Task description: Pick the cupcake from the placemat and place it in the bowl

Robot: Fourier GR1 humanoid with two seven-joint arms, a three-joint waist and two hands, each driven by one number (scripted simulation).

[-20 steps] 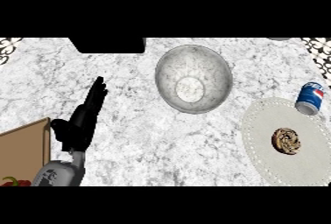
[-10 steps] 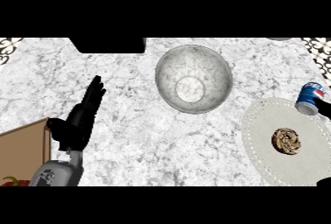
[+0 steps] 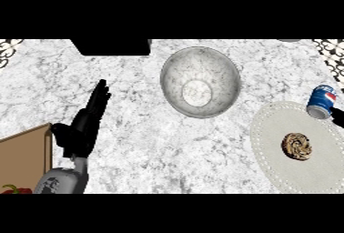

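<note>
While the cupcake (image 3: 297, 146) sits untouched on the placemat (image 3: 269, 136), right of the bowl (image 3: 200, 82), the left robot hand (image 3: 84, 125) rests fingers straight; the right, perhaps edging in, should descend directly above it.

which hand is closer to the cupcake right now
Right. A dark tip of the right hand just shows at the view's right edge, beside the soda can and above the cupcake on the placemat. The left hand rests open far across the counter.
</note>
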